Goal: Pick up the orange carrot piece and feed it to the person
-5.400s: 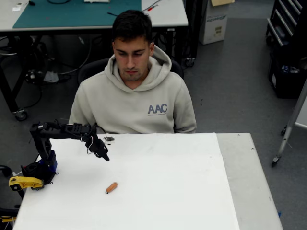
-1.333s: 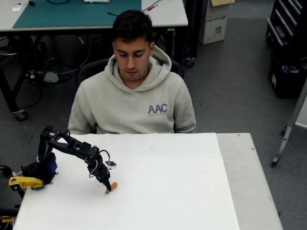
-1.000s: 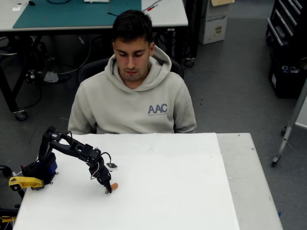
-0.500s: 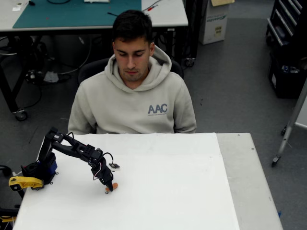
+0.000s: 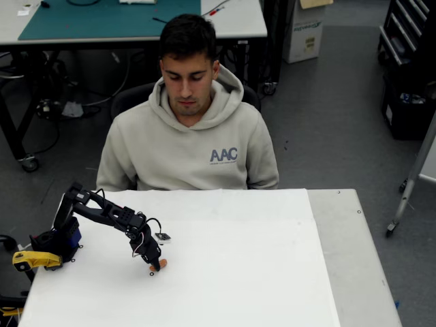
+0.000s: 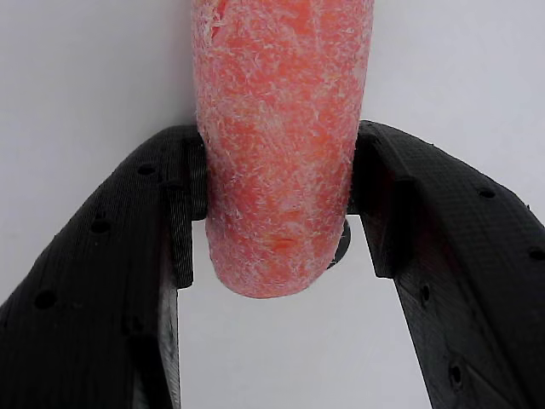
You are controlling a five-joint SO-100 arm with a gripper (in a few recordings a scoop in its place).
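The white counter (image 5: 259,272) spreads across the lower part of the overhead view, with a bare grey strip along its right side. Behind its far edge sits the person (image 5: 191,129) in a light beige hoodie with "AAC" on the chest, head bowed toward the counter top. At the counter's left edge stands the black arm (image 5: 102,214), its base beside a yellow clamp part (image 5: 30,259); it rises from the base, then reaches right and down to the surface. The hand (image 5: 157,264) is lowered onto the counter at the near left, well apart from the person. In the wrist view the hand (image 6: 277,200) is clenched on the orange carrot piece (image 6: 281,136): the two black perforated fingers (image 6: 111,281) press against the piece from left and right, close to its rounded end, which pokes out between them over the white surface. In the overhead view the orange carrot piece (image 5: 162,263) shows as a small orange spot at the fingertips, low at the counter top.
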